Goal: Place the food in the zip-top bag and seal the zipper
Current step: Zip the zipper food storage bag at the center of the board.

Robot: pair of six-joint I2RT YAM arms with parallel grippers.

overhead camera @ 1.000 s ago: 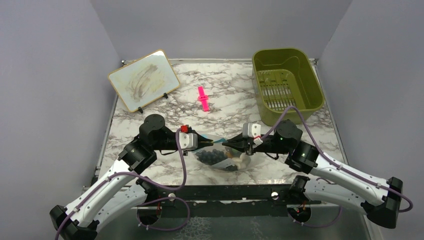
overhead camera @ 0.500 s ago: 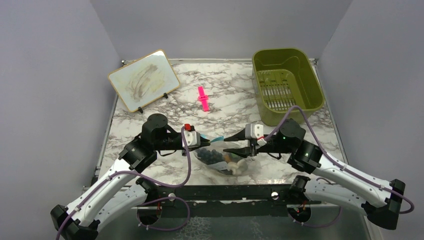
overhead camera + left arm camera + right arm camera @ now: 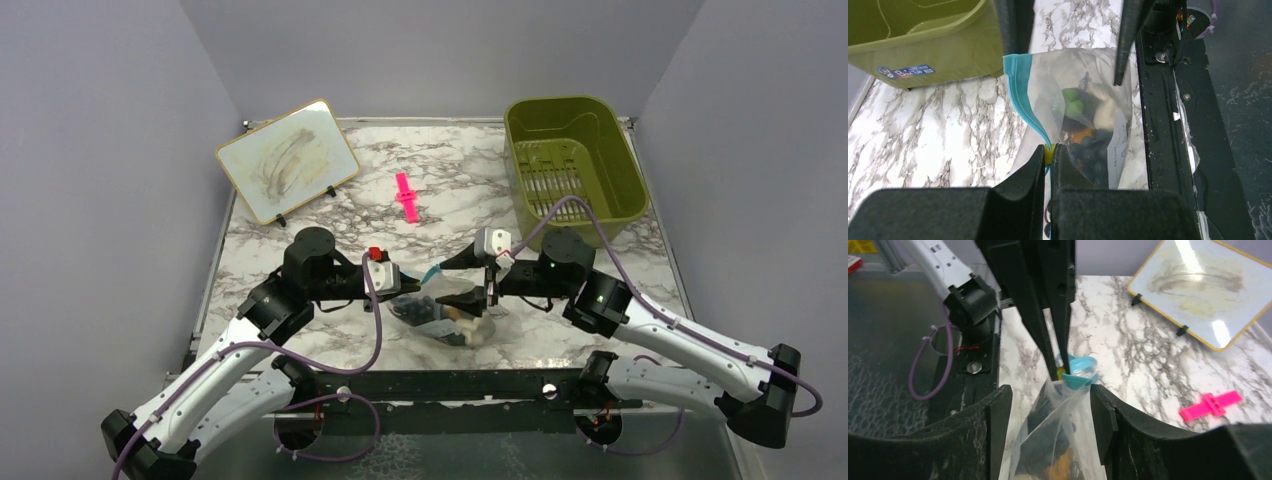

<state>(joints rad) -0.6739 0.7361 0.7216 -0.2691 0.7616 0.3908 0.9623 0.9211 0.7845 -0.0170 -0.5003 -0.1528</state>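
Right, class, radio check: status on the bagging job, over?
Left fingers shut on the zipper end. Right fingers open, straddling the bag. Seal unclear; food inside. Apart from it: pink clip, green bin.

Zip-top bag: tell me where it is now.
In the top view the zip-top bag lies near the front edge of the table, between both arms; the left pincer pinches its teal zipper, the open right pincer straddles its mouth.
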